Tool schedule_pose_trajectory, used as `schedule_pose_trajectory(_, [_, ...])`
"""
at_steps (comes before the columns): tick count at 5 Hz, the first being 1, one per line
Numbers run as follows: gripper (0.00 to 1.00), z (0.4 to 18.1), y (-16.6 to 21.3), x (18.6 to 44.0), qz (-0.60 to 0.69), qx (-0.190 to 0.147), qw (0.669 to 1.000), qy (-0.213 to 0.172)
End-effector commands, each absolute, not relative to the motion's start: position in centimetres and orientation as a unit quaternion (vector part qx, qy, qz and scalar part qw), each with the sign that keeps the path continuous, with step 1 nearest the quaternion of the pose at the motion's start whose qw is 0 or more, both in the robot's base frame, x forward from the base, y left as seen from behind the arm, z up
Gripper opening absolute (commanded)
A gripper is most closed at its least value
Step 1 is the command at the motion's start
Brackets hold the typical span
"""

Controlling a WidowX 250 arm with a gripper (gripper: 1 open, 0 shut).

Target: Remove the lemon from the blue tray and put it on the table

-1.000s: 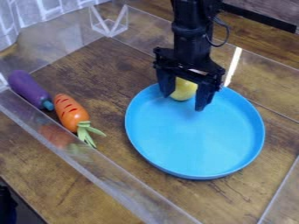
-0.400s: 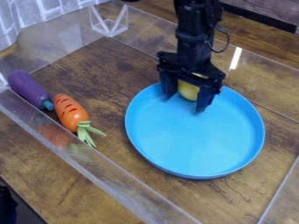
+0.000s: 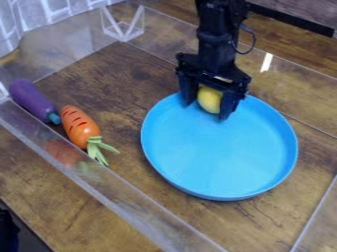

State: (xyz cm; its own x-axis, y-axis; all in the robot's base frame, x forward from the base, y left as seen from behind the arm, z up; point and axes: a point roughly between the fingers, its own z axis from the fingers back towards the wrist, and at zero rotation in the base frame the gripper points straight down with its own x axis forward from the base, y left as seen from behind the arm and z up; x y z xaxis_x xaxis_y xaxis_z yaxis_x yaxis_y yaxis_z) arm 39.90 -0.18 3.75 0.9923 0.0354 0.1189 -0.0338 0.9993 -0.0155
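Note:
A small yellow lemon (image 3: 210, 99) sits at the far edge of the round blue tray (image 3: 224, 157). My black gripper (image 3: 210, 102) points straight down over it, open, with one finger on each side of the lemon. The fingertips reach down near the tray floor. Whether the fingers touch the fruit I cannot tell. The dark wood-grain table (image 3: 132, 79) lies all around the tray.
An orange carrot (image 3: 82, 127) with green leaves and a purple eggplant (image 3: 31, 98) lie at the left, near a clear plastic wall (image 3: 53, 148). A clear stand (image 3: 125, 22) is at the back. A white strip (image 3: 265, 65) lies right of the gripper.
The gripper has sunk slightly and shifted a little toward the back, so its open fingers now straddle the lemon more closely.

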Motion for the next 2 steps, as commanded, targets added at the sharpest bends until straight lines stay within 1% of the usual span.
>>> schedule_pose_trajectory(1, [0.00, 5.83, 0.76, 41.48, 0.027, -0.004, 0.995, -0.097])
schedule_pose_trajectory(2, [0.00, 5.64, 0.96, 41.41, 0.028, -0.001, 0.995, -0.096])
